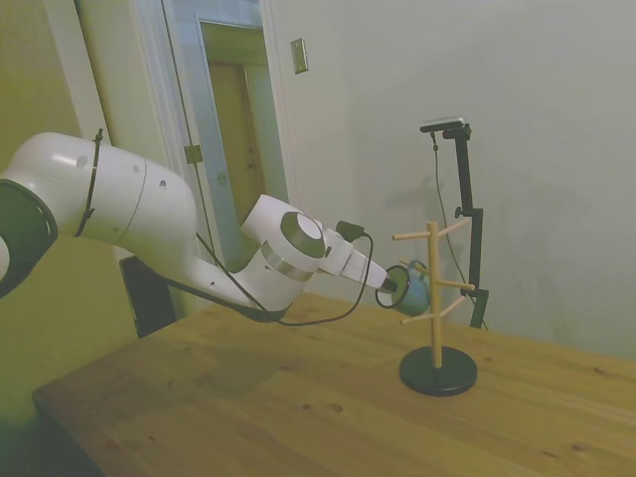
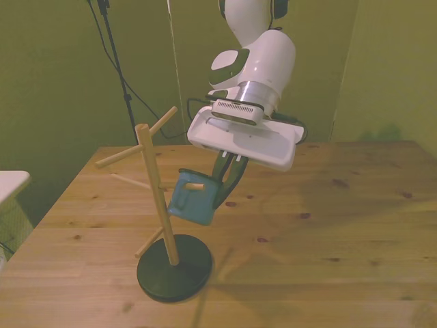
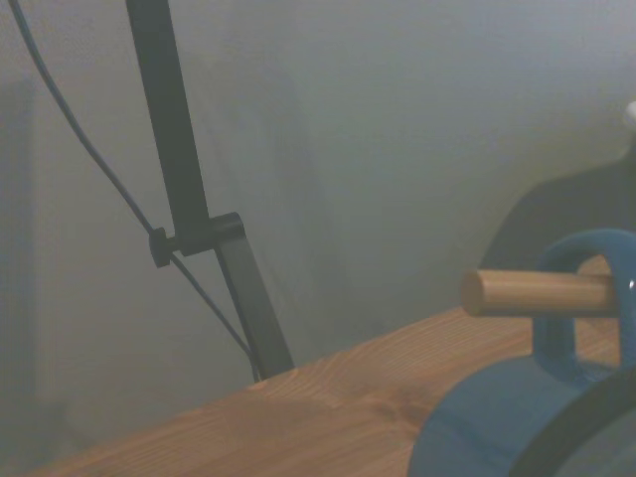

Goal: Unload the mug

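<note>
Hanging by its loop handle on one of the middle pegs of the wooden peg rack (image 2: 158, 205), the mug (image 2: 193, 197) sits tilted, its teal body off the tabletop (image 2: 328, 219) and its dark rim turned toward the arm. In the side view the tool (image 1: 391, 287) is at the mug's (image 1: 411, 286) open mouth, and its dark fingers appear to be closed on the rim, one inside and one outside, though the grip itself is small and dim in that picture. The front view shows the dark fingers (image 2: 229, 174) coming down from the white wrist block to the mug's upper edge on the front view's right side of the rack. The wrist view shows the peg (image 3: 537, 293) passing through the blue handle loop (image 3: 586, 298), with its round end sticking out past the loop, so the mug is not yet off the rack. The rack stands upright on a round dark base (image 1: 438, 370) on the tabletop, its post (image 1: 434, 298) carrying several pegs that slant upward to both sides. The white arm (image 1: 149, 214) reaches in low over the wood from the side view's left, a black cable looping under its wrist.
</note>
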{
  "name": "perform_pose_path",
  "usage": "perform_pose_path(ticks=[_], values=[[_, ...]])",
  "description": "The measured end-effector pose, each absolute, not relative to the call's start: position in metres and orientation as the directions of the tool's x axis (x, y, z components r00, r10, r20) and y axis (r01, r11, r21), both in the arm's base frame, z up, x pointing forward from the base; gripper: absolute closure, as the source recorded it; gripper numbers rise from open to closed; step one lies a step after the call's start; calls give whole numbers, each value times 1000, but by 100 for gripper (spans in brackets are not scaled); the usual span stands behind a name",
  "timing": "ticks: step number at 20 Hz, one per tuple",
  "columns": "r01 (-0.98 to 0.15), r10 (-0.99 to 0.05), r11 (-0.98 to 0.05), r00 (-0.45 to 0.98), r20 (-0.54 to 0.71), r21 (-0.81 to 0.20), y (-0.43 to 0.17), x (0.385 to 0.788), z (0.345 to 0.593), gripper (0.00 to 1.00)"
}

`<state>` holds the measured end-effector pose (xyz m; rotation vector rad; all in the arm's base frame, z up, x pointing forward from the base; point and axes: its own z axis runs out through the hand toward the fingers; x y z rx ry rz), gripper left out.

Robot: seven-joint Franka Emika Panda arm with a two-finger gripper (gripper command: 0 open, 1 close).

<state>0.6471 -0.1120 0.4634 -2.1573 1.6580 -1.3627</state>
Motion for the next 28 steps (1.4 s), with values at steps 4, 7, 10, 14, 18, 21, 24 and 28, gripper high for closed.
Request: perform_pose_path(ticks=[4,7,10,14,18,21,24,28], values=[[-719,-824,-395,2,566,-572,-103,643,473,100],[-709,-831,-390,-5,557,-588,-97,642,483,100],[-701,-834,-389,-6,551,-598,-92,643,490,100],[-698,-840,-394,9,542,-598,-80,646,491,100],[-695,-861,-421,105,498,-583,-26,651,490,100],[-707,-871,-450,211,445,-546,18,646,487,100],[-725,-860,-496,332,387,-478,52,626,481,100],[-743,-841,-538,443,310,-398,61,590,479,100]])
